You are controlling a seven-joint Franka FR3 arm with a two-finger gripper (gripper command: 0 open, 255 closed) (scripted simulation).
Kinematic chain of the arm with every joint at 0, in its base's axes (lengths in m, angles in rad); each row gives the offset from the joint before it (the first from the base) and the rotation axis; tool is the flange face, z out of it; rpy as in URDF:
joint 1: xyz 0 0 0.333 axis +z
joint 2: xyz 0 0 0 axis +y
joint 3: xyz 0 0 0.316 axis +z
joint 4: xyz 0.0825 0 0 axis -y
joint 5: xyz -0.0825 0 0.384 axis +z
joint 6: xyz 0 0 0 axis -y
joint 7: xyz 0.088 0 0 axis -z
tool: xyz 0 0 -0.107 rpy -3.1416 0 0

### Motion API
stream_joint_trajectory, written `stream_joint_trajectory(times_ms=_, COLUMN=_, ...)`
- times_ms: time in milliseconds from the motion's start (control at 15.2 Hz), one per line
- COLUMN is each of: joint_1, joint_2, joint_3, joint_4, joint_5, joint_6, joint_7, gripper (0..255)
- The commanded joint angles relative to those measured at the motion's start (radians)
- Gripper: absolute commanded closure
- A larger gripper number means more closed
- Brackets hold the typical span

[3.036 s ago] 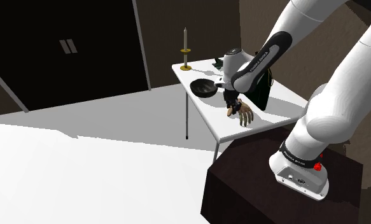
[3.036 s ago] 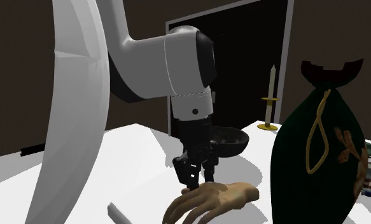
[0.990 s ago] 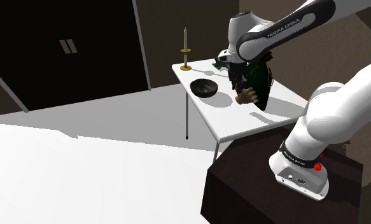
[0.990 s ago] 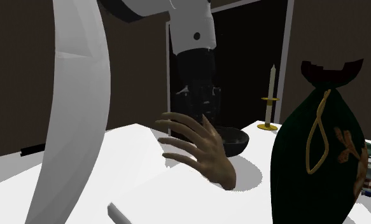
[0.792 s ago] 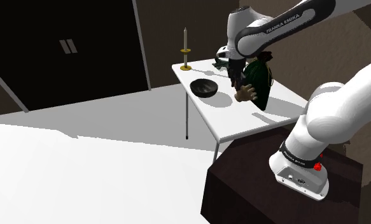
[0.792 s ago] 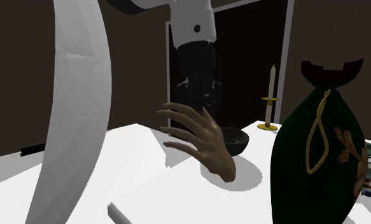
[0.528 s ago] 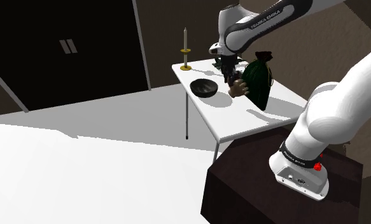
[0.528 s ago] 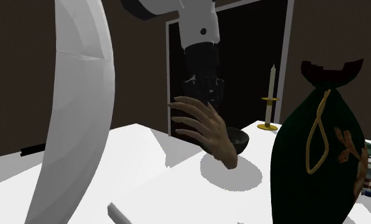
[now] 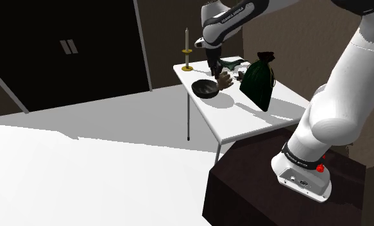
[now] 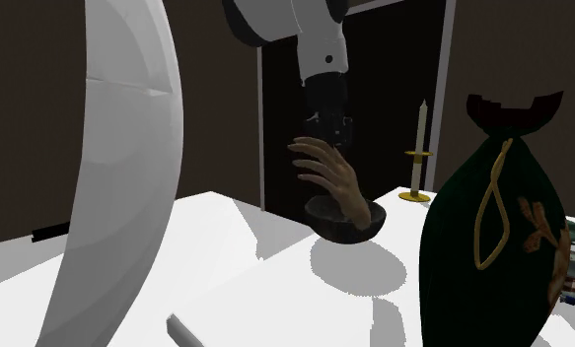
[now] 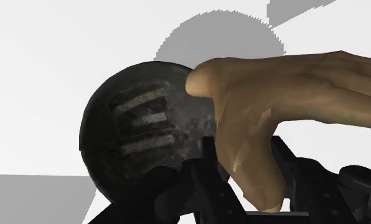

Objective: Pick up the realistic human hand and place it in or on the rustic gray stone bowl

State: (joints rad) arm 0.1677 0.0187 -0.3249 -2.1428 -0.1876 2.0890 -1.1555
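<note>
Gripper (image 11: 244, 175) clamps the human hand (image 11: 273, 95) above the white table (image 9: 256, 122). The dark stone bowl (image 11: 139, 121) sits below, offset toward the wrist end. The hand's wrist end hangs lowest, apparently over the bowl's rim.

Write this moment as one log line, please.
fingers: shut on hand | hand: off table, over bowl edge | bowl: on table | release: not yet

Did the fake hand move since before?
Yes. The claw lifted the hand off the table, away from the green bag, toward the dark bowl.
</note>
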Motion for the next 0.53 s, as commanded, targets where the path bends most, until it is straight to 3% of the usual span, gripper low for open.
stream_joint_trajectory(times_ms=0, joint_1=-0.004, joint_2=0.078, joint_3=-0.002, joint_4=0.094, joint_5=0.03, joint_6=-0.016, joint_7=-0.024, gripper=255)
stream_joint_trajectory(times_ms=396, joint_1=-0.033, joint_2=0.316, joint_3=0.008, joint_4=0.419, joint_5=0.115, joint_6=-0.108, joint_7=-0.08, gripper=255)
stream_joint_trajectory(times_ms=462, joint_1=-0.034, joint_2=0.321, joint_3=0.009, joint_4=0.412, joint_5=0.116, joint_6=-0.096, joint_7=-0.079, gripper=255)
